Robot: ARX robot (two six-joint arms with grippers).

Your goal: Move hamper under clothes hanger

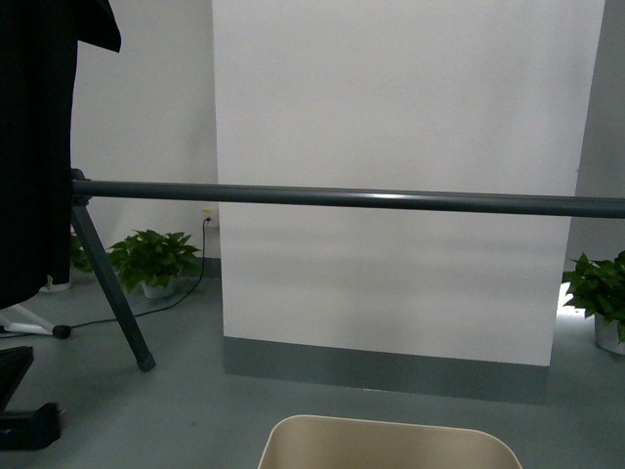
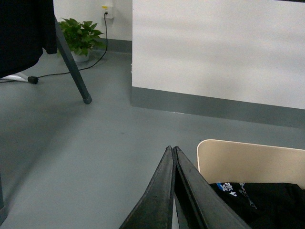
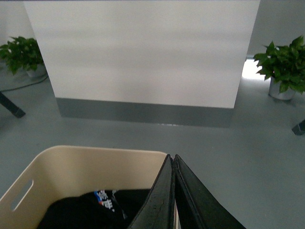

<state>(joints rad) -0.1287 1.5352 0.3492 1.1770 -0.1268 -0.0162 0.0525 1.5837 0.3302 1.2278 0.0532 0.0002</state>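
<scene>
The beige hamper [image 1: 391,445] stands on the floor at the bottom of the front view, just on my side of the rack's bar; only its far rim shows. It holds a black garment [image 3: 90,212] with a blue and white print. The clothes hanger's dark grey bar [image 1: 391,199] runs across the front view, with an angled leg [image 1: 112,288] and a black T-shirt [image 1: 34,147] at the left. My left gripper [image 2: 172,149] is shut, at the hamper's [image 2: 252,162] left side. My right gripper [image 3: 171,157] is shut, at the hamper's [image 3: 86,167] right far corner.
A white partition panel [image 1: 400,176] with a grey base stands behind the rack. Potted plants [image 1: 151,259] [image 1: 601,293] sit on the floor at both sides. A black cable [image 1: 146,308] lies on the grey floor at left. A black object [image 1: 20,401] is at the lower left.
</scene>
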